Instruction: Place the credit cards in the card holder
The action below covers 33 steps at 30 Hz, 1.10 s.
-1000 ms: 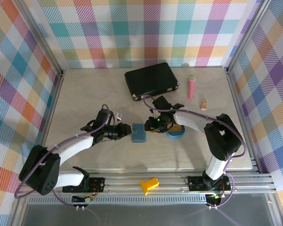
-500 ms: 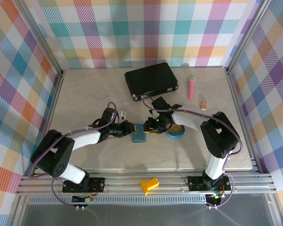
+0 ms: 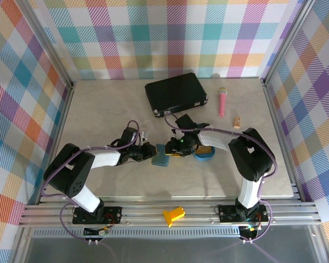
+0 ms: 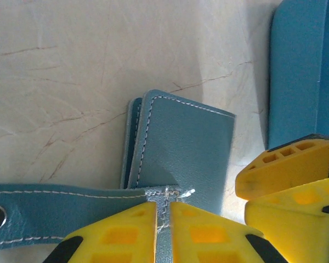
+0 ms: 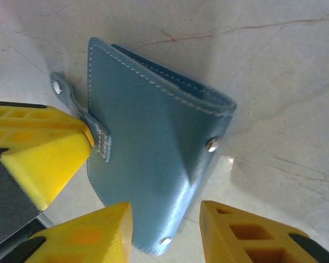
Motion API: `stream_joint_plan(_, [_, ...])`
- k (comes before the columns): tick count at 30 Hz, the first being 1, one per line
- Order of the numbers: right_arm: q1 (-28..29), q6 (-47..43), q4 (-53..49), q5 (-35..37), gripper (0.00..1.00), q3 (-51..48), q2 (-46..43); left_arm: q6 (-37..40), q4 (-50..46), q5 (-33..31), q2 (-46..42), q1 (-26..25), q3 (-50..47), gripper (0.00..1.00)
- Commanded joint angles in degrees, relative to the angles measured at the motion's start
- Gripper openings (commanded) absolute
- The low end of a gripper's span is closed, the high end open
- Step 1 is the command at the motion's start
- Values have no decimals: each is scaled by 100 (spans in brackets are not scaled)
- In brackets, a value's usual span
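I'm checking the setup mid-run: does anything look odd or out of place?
The card holder is folded, but its clasp tab sticks out unsnapped, pinched by the left gripper. A yellow block sits on the front rail, off the table.

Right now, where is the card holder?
In the top view, the card holder lies near the middle of the table, between the left gripper and right gripper, left of the blue oval tray.
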Motion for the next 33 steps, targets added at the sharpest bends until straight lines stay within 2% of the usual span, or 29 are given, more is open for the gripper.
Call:
stream_joint_plan(1, [-46,140,235,-221,38,-114,122,139,143,-90,176,-60,-81,15])
stream_joint_plan(14, [-56,745,1372,-828,37,-515,253,113,267,-59,348,-60,-146,14])
stream_joint_plan(22, [-56,979,1815,-910,35,-546,195,-9,490,101,344,-60,-224,14])
stream_joint_plan(25, [-55,973,1779,-791,25,-559,78,-60,511,134,159,-60,-274,14])
stream_joint_plan(29, [-96,539,1143,-376,2,-441,-503,-46,-218,23,-592,32,-179,20])
stream_joint_plan(33, [-258,-321,-275,335,0,31,-1393,254,-1706,-413,-2043,151,233,34])
